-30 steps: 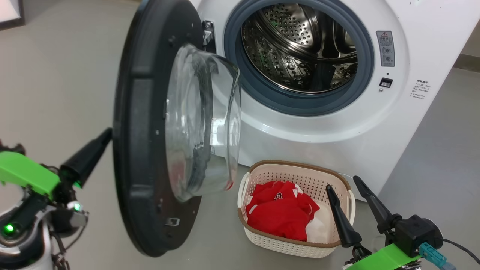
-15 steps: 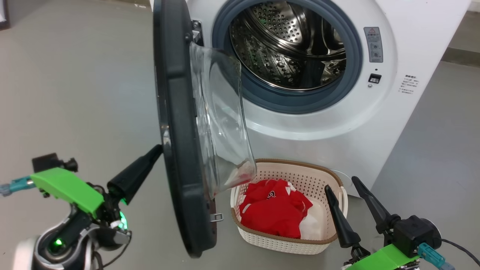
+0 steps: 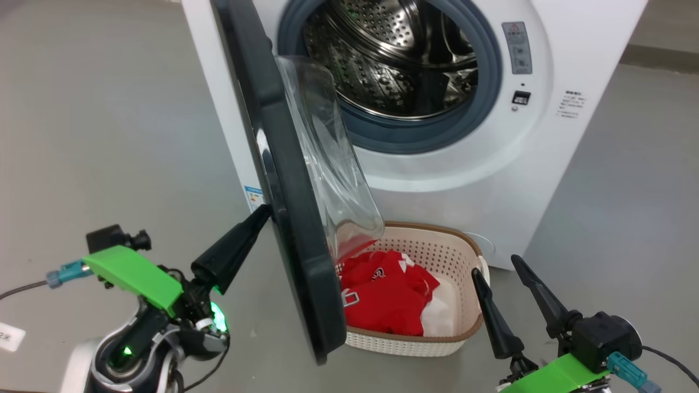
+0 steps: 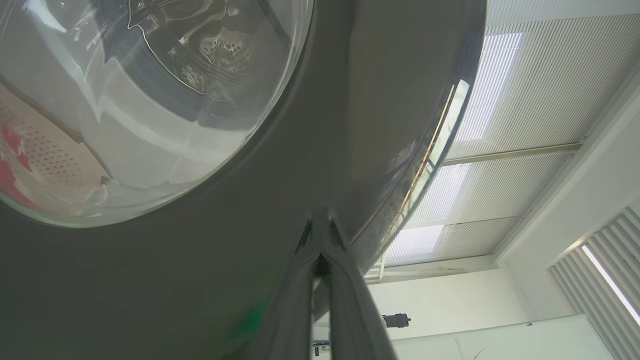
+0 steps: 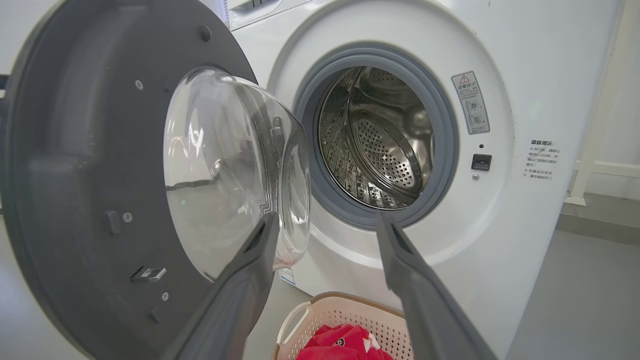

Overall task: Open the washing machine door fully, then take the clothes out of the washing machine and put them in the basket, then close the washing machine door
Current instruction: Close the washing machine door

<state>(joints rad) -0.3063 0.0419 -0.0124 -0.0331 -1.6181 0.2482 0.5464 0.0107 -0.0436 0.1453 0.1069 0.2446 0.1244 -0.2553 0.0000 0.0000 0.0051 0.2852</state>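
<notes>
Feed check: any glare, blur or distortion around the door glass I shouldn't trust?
Head view: sharp and evenly lit, but the glass bowl of the washing machine door warps the clothes and basket seen through it. Left wrist view: the shut left gripper is soft, too close to focus; bright ceiling panels glare at right. Right wrist view: the open right gripper is blurred, the glass carries reflections.

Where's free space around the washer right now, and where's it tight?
Bare floor left of the washing machine door, and right of the washing machine past the right gripper. Drum looks empty. Tight: basket with the clothes sits under the door's glass; left gripper at the door's outer face.
</notes>
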